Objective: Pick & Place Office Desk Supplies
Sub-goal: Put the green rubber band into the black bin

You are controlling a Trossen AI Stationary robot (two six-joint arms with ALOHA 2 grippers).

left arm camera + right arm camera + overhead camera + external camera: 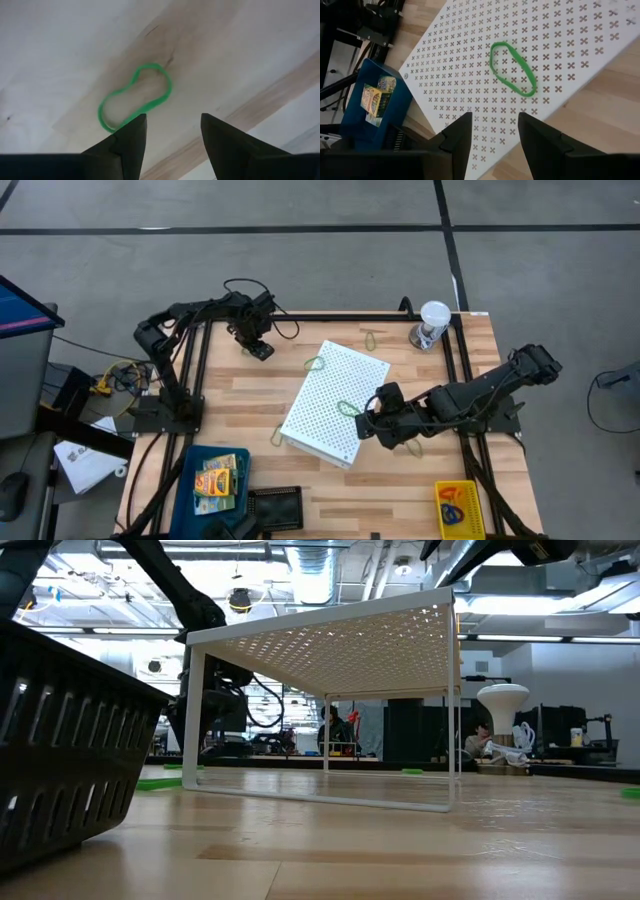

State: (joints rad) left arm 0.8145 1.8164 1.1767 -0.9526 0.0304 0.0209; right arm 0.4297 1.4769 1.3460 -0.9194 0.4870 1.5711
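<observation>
My left gripper (172,122) (258,347) is open near the table's far left edge. It stands over a bright green rubber band (135,97) that lies flat on the wood, and one end of the loop runs behind a fingertip. My right gripper (495,122) (368,420) is open above the right edge of the white perforated box (335,400). A green rubber band (512,70) (347,408) lies on the box top just ahead of it. Crayon boxes (218,478) lie in a blue tray near the left front. A small yellow basket sits at the right front.
More loose bands lie on the table (314,364) (370,340) (277,437) (415,448). A clear cup with a white lid (432,323) stands at the far right. A black basket (273,505) (60,740) sits at the near edge. The white box stands raised on legs (330,640).
</observation>
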